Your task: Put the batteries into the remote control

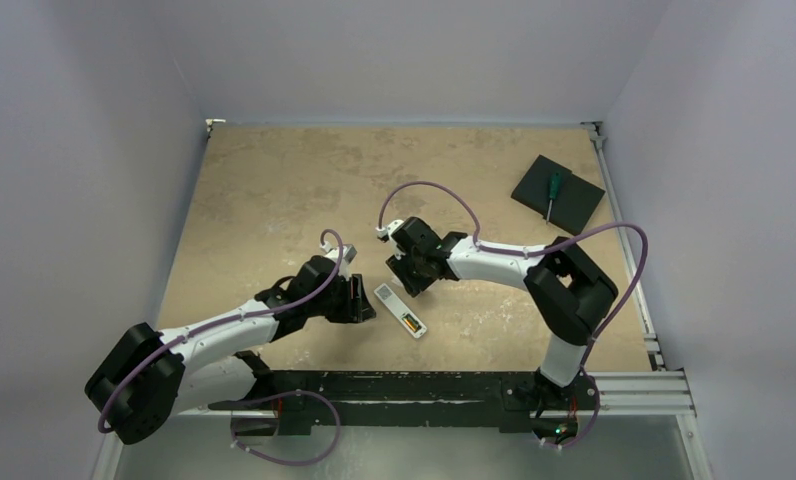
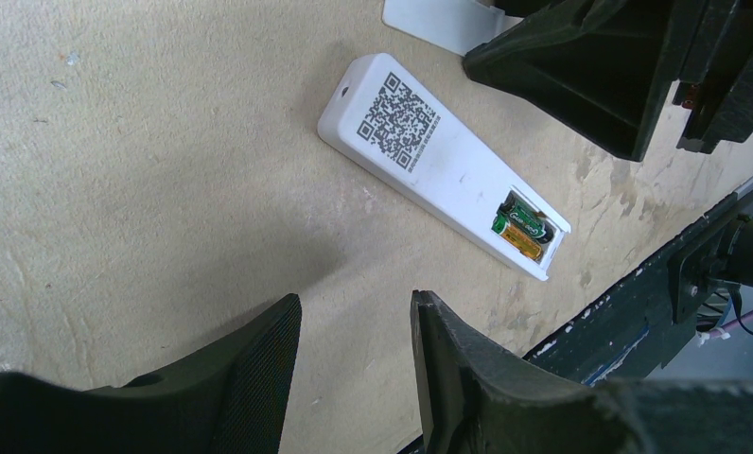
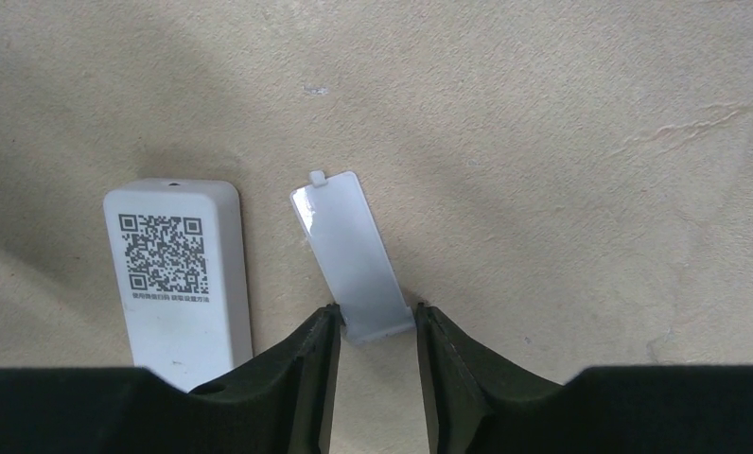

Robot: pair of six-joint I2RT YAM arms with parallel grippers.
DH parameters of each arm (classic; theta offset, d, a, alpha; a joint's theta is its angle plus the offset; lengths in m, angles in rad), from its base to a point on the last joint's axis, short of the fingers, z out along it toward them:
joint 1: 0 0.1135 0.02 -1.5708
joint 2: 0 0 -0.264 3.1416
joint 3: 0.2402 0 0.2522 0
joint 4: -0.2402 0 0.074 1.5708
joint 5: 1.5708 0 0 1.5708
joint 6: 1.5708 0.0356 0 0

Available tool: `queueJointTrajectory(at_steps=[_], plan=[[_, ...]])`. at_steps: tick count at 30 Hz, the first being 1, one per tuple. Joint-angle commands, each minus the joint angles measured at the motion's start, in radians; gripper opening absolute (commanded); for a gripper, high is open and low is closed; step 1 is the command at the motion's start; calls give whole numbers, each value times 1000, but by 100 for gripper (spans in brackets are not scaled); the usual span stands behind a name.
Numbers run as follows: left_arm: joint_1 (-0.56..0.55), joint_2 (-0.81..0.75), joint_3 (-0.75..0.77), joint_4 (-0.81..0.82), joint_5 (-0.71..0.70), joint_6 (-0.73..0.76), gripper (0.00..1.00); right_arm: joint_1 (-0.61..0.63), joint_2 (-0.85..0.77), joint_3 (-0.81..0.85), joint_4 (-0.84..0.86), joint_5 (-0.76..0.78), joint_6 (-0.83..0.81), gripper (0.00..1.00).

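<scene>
R tool [image 3: 377, 312], cover [image 3: 344, 236], remote [image 3: 179, 293] (batts [image 2: 522, 227] in)

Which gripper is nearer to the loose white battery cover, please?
Right. The right gripper has its fingers flanking the battery cover at one end; the left gripper hovers open across the remote control.

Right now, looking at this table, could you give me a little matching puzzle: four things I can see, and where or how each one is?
Things:
1. batteries
2. battery cover
3. screwdriver
4. left gripper

Places or states:
A. lying on the black pad
B. in the open recess of the remote control
C. one end between the fingertips of the right gripper
D. open, holding nothing

Pairs: 1-B, 2-C, 3-A, 4-D
</scene>
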Motion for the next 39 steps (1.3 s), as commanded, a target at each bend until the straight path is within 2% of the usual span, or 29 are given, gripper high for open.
queueJointTrajectory(at_steps=[1,4,9,25,32,39], plan=[[-4,0,21,40,10,-12,46,2,5,-44,-76,-3,13,40],[-4,1,20,41,10,-12,46,2,-1,-47,-75,-2,16,35],[-4,1,28,38,12,-12,46,2,-30,-53,-71,4,30,32],[-4,62,117,53,65,-11,46,2,-142,-78,-74,-9,61,29],[-5,76,141,49,70,-8,46,2,-167,-91,-65,-16,54,52],[-4,76,127,53,66,-17,46,2,-129,-71,-71,10,27,60]])
